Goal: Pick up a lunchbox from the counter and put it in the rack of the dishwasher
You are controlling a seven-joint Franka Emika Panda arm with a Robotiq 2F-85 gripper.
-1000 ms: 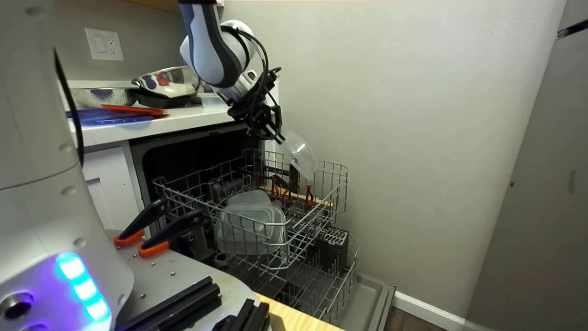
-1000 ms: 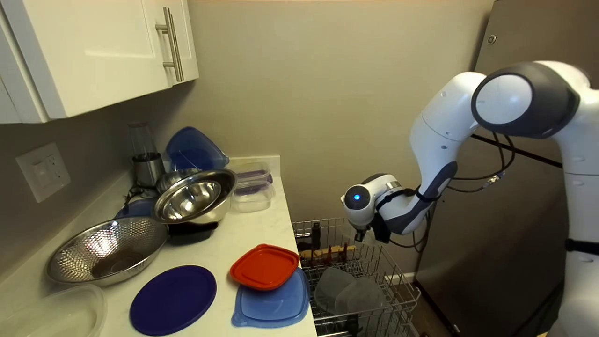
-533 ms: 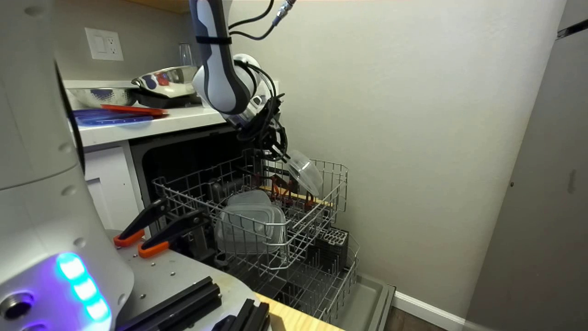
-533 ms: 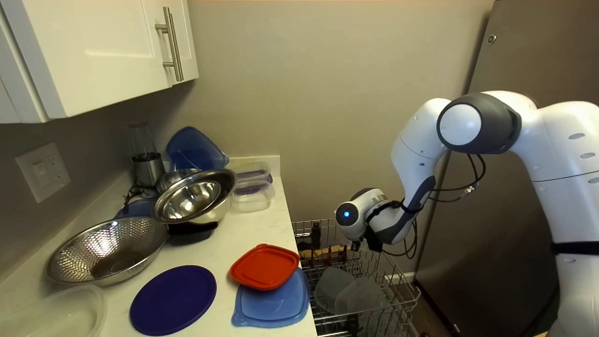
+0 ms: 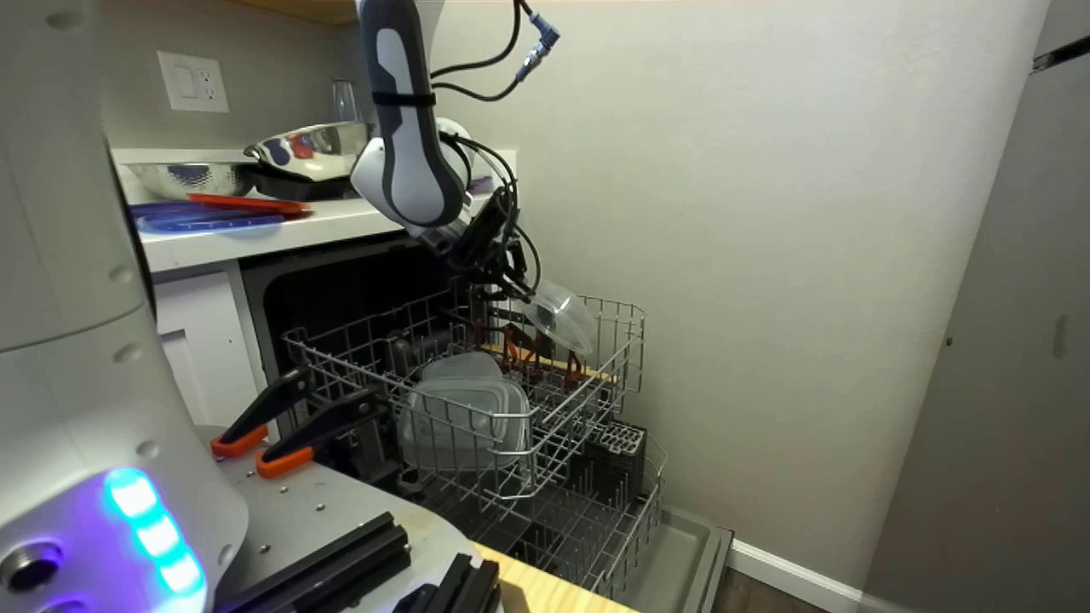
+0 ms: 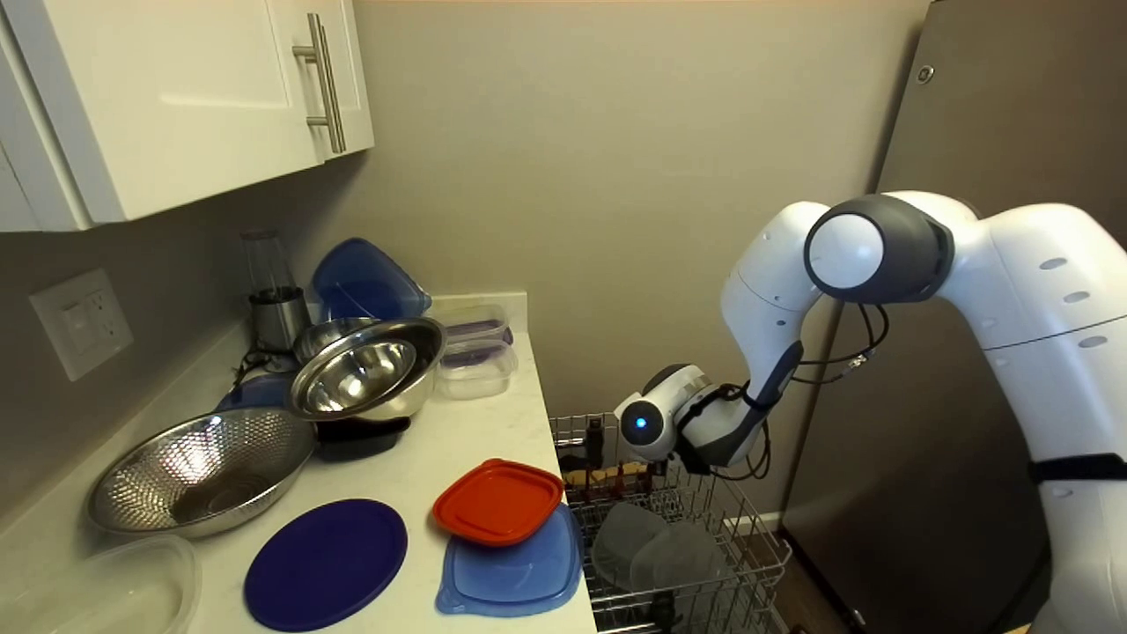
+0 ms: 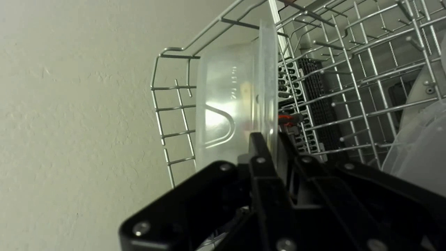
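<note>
The lunchbox [image 5: 562, 319] is a translucent plastic container, tilted, at the far end of the wire rack [image 5: 511, 416], partly below its rim. My gripper [image 5: 526, 295] is shut on its rim wall. In the wrist view the fingers [image 7: 270, 139] stand on both sides of the rim of the lunchbox [image 7: 223, 101], which hangs beside the rack's end wires [image 7: 173, 48]. In an exterior view the arm hides the lunchbox above the rack [image 6: 779, 572]. The dishwasher's dark cavity [image 5: 341, 294] lies under the white counter [image 5: 341, 223]. I cannot tell whether the lunchbox touches the rack.
Translucent containers [image 5: 464, 426] stand in the rack's near part. Red-handled utensils [image 5: 572, 366] and a wooden one lie near the lunchbox. The wall [image 5: 766, 255] rises close behind the rack. A red lid [image 6: 498, 502] and a blue lid [image 6: 515, 572] lie at the counter's edge.
My gripper and the held lunchbox have come down from above the rack to its far end. In the last half second they shift only slightly, and the lunchbox's tilt changes a little.
</note>
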